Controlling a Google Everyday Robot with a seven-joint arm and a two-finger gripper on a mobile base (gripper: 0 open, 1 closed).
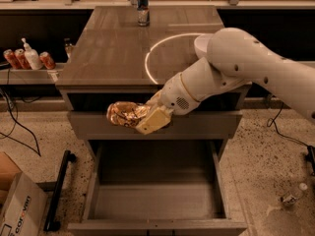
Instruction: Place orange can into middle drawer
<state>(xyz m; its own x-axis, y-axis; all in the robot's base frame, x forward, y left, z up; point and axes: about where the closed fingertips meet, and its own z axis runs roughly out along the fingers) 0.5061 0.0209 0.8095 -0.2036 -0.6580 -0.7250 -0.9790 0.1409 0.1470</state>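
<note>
My gripper (143,117) is shut on the orange can (126,114), a shiny golden-orange crinkled can held on its side. It hangs in front of the cabinet's shut upper drawer front, just above the back of the open middle drawer (156,200). That drawer is a deep grey-brown box pulled far out, and nothing shows inside it. My white arm (246,68) reaches in from the right across the countertop.
A white bowl (147,63) sits on the cabinet top, partly behind my arm. A slim blue-and-silver can (142,6) stands at the top's back. Red cans (14,59) and a bottle sit on a left shelf. A cardboard box (15,208) lies on the floor at left.
</note>
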